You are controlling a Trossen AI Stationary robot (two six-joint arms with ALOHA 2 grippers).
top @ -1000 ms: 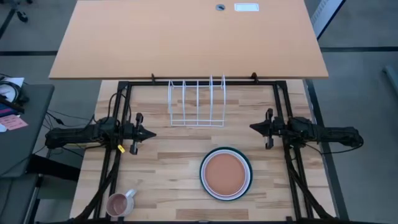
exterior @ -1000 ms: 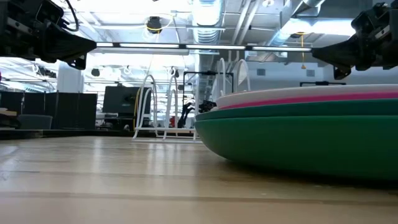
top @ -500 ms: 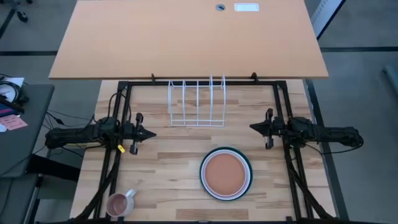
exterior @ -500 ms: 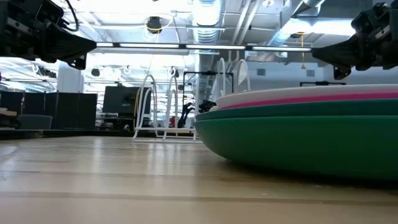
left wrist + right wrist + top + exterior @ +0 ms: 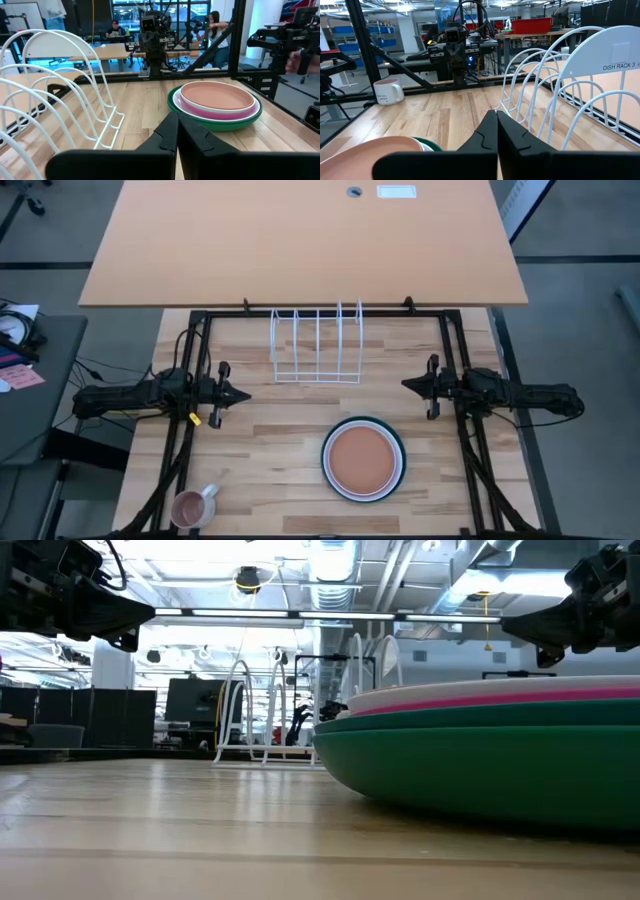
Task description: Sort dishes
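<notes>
1. I see the plates stacked as one pile on the tabletop (image 5: 270, 430), at about 5 o'clock from its middle in the high view. The orange-brown plate (image 5: 362, 459) lies on top, and the left wrist view shows the magenta pink plate (image 5: 200, 107) under it. The white plate (image 5: 362, 496) and the dark green plate (image 5: 480, 765) lie lower, the green one at the bottom.
2. My left end effector (image 5: 243, 394) hangs above the tabletop at 9 o'clock, well apart from the pile. Its fingers (image 5: 165, 135) are pressed together on nothing.
3. My right end effector (image 5: 405, 384) hangs at 3 o'clock, just beyond the pile's 1 o'clock edge and not touching it. Its fingers (image 5: 487, 131) are also together with nothing between them.
4. The white wire rack (image 5: 317, 345) stands at 12 o'clock with nothing in its slots.
5. A small white mug (image 5: 192, 506) stands upright at 7 o'clock near the tabletop's edge, well apart from the plates.
</notes>
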